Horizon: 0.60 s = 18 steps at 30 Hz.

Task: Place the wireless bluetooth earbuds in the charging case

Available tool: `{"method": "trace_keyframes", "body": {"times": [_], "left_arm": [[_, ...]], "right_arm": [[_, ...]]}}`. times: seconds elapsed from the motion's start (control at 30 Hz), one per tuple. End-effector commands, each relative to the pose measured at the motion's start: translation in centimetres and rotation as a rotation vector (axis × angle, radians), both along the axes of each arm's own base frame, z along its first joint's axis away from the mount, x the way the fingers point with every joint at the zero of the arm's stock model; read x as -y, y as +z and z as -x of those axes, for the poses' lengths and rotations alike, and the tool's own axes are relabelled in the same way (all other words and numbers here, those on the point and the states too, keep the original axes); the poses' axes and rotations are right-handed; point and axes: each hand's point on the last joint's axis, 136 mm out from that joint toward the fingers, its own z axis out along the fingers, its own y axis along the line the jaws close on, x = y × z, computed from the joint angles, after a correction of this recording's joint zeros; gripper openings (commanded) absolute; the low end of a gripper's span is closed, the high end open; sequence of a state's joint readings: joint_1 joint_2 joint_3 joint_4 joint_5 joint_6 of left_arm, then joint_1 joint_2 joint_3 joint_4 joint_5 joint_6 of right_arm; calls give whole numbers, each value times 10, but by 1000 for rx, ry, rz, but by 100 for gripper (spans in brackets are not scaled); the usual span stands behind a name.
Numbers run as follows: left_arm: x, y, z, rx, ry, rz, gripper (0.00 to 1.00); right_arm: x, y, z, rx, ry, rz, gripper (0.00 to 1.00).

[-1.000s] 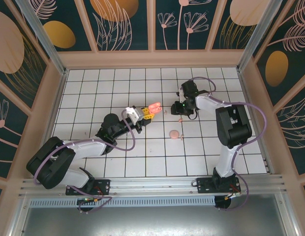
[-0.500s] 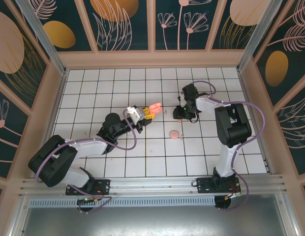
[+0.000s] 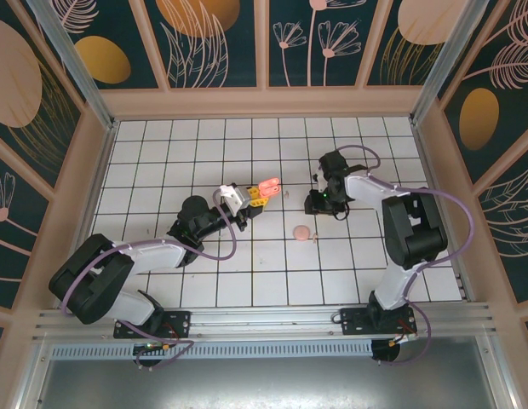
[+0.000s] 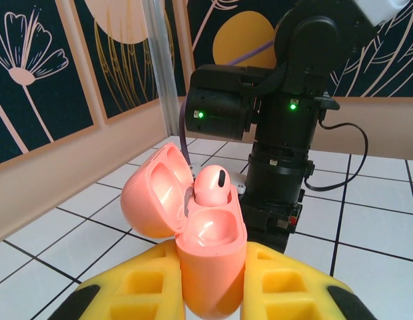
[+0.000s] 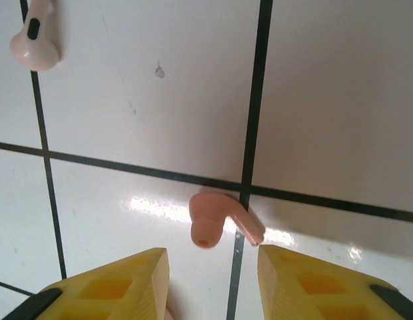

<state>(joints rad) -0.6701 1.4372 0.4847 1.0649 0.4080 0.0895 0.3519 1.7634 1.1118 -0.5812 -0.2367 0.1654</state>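
Left gripper point(image 4: 210, 287) clenches the open charging case point(image 4: 210, 240) holding a seated earbud point(image 4: 210, 187); near the case, right gripper point(image 5: 210, 273) straddles a loose earbud point(image 5: 216, 223), unclenched, likely needing a careful pinch next.

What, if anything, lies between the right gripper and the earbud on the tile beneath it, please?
Nothing visible: the earbud lies bare on the tile just ahead of the open right gripper; a second earbud lies apart.

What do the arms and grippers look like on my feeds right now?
The left arm and right arm both have white links, bulky black joints and a looping purple cable. The left gripper and right gripper carry blocky yellow fingers with black trim. Small green lights glow on the right arm's black wrist.
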Motion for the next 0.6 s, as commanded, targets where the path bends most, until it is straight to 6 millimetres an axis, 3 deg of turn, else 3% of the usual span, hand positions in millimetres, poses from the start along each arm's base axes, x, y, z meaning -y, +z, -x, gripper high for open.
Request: {"method": "trace_keyframes", "body": {"times": [0.0,0.23,0.57], "left_arm": [[5,14,1,39,-17,21,11],[5,13,0,37,-11,18,11],[6,12,-2,33,-8,12,11]], "right_arm": [[9,21,-6,48,-4,72,39],[14,15,-20,51,86,218,37],[-1,-5,-22,15,228,323,36]]}}
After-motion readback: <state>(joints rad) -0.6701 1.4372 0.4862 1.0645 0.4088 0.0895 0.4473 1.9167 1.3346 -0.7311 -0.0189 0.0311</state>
